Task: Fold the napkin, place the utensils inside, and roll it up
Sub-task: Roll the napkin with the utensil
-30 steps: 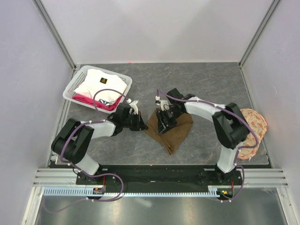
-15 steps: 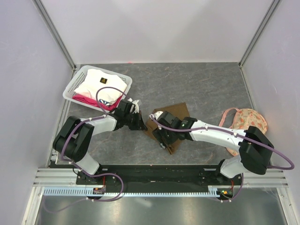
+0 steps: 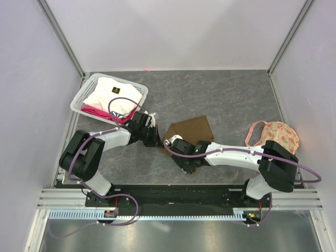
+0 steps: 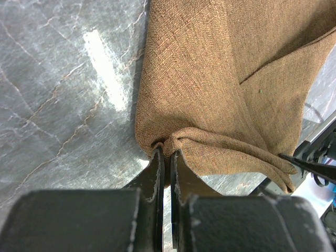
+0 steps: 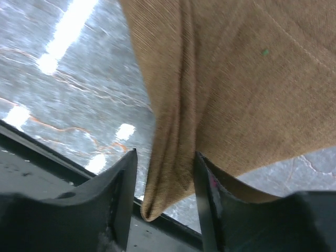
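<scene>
The olive-brown napkin (image 3: pixel 191 128) lies folded in the middle of the table. My left gripper (image 3: pixel 157 140) is at its left corner, and in the left wrist view the left gripper (image 4: pixel 169 152) is shut on a bunched fold of the napkin (image 4: pixel 210 79). My right gripper (image 3: pixel 188 160) is at the napkin's near corner. In the right wrist view the right gripper (image 5: pixel 165 157) stands open, its jaws on either side of the hanging corner of the napkin (image 5: pixel 226 79), with a gap on the left side. The utensils are out of view.
A white basket (image 3: pixel 81 94) with white and pink cloths stands at the back left. A peach floral fabric piece (image 3: pixel 278 135) lies at the right edge, by the right arm's elbow. The black base rail (image 3: pixel 173 191) runs just below the napkin's near corner.
My right arm swung from above the napkin's middle down to its near corner, its jaws widening and then narrowing. The napkin's far part now lies flatter. The left gripper kept its hold.
</scene>
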Action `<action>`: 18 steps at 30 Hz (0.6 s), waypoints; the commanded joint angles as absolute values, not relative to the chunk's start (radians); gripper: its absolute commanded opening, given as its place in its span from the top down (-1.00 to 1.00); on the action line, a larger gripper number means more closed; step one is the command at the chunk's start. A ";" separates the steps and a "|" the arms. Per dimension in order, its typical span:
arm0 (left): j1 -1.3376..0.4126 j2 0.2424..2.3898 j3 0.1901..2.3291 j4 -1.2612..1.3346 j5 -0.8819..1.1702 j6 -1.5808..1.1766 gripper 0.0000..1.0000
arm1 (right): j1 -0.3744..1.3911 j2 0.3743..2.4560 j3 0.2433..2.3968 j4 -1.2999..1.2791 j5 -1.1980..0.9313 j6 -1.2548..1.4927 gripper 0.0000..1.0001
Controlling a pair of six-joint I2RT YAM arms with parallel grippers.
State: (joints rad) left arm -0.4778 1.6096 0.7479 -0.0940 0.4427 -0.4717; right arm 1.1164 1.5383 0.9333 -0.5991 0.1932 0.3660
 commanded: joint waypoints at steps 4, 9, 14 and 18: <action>-0.469 1.625 0.778 -0.202 0.403 -0.445 0.96 | 1.118 1.566 0.913 -0.611 0.166 0.394 0.31; -0.466 1.615 0.807 -0.278 0.370 -0.425 0.96 | 1.111 1.575 0.900 -0.609 0.054 0.376 0.49; -0.465 1.595 0.818 -0.340 0.307 -0.407 0.96 | 1.063 1.548 0.877 -0.556 -0.175 0.354 0.63; -0.465 1.592 0.824 -0.370 0.308 -0.399 0.96 | 0.967 1.536 0.841 -0.489 -0.363 0.344 0.73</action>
